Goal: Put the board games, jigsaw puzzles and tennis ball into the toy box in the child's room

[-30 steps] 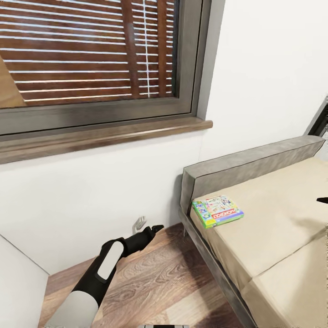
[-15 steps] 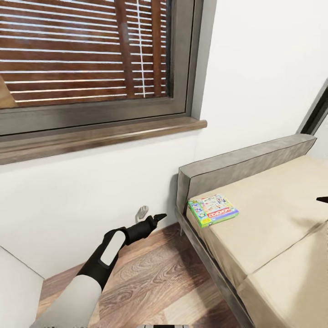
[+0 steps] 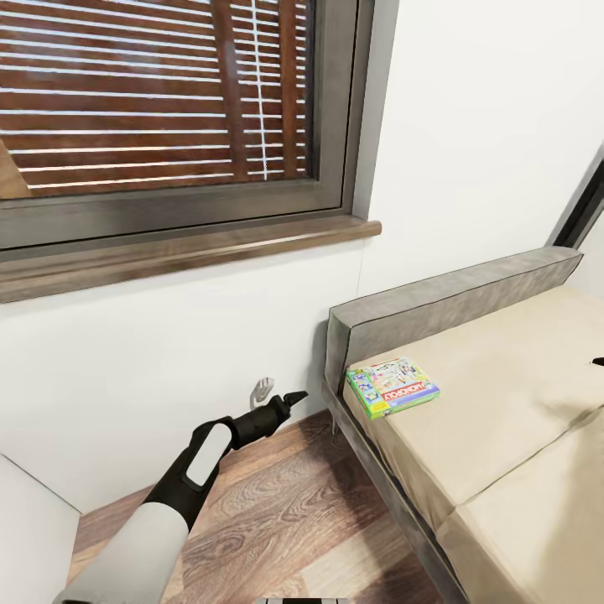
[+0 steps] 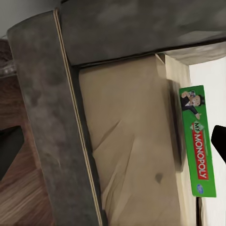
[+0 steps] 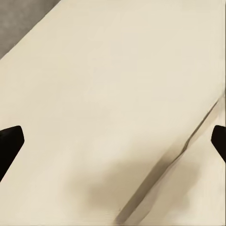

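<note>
Monopoly, the flat printed board-game box with a red band (image 3: 393, 387), lies flat at the corner of the beige mattress (image 3: 503, 394), just inside the grey padded bed frame (image 3: 445, 302). Left gripper (image 3: 289, 400) hangs low beside that frame, fingertips wide apart and empty (likely lining up to reach it). Right gripper (image 5: 113, 139), spread and empty, hovers over bare mattress.

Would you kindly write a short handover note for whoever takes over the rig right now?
Left end effector: open, empty, low beside the bed's grey frame.
Right end effector: open, empty, over the beige mattress.
The flat green-edged Monopoly game box lies at the mattress corner by the frame, untouched.
Done: nothing visible.
Left: grasp this box and carry it to the toy box; all other toys remain.
</note>
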